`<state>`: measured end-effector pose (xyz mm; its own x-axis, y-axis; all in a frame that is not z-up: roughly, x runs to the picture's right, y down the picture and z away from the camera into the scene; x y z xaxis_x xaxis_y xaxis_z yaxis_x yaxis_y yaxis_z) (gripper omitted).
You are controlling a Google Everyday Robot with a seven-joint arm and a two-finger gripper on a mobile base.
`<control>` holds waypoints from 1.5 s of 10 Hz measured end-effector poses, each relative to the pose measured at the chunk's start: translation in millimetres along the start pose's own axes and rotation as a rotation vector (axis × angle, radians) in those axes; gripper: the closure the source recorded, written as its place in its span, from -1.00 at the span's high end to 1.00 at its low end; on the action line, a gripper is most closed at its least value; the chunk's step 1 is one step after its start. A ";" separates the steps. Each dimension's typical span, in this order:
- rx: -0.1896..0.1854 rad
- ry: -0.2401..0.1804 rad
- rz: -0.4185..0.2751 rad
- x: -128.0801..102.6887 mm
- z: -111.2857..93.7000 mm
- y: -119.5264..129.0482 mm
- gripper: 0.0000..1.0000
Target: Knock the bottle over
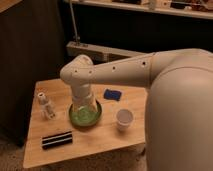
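The bottle (46, 105) stands upright near the left edge of the wooden table (100, 145), white cap on top. You see it to the left of the gripper (83, 107) in this view, near it but not touching, with a strip of tabletop between them. The gripper hangs downward over the green bowl (98, 114), below the bend of the white arm (115, 72) that reaches in from the right. Its fingers are apart. Beyond the bowl lie a blue object (112, 94) towards the back, a white paper cup (124, 119) to the right, and a black striped object (56, 139) at the front.
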<state>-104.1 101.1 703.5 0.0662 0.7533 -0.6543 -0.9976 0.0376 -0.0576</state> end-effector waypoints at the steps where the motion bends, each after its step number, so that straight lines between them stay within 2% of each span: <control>1: 0.000 0.000 0.000 0.0 0.0 0.0 0.30; 7: -0.001 0.000 -0.001 -0.5 0.0 -0.4 0.30; 8: -0.012 -0.007 -0.010 -2.1 -0.7 0.2 0.30; 9: -0.041 -0.030 -0.025 -6.5 -4.8 3.0 0.30; 10: -0.080 -0.088 -0.065 -21.8 -16.8 6.2 0.30; 11: -0.115 -0.125 -0.104 -32.9 -28.5 19.8 0.30; 13: -0.179 -0.186 -0.185 -61.4 -49.5 54.2 0.30; 15: -0.227 -0.227 -0.293 -83.8 -65.6 102.1 0.29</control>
<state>-210.2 -1.3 703.0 0.3152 0.8585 -0.4045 -0.9061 0.1456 -0.3971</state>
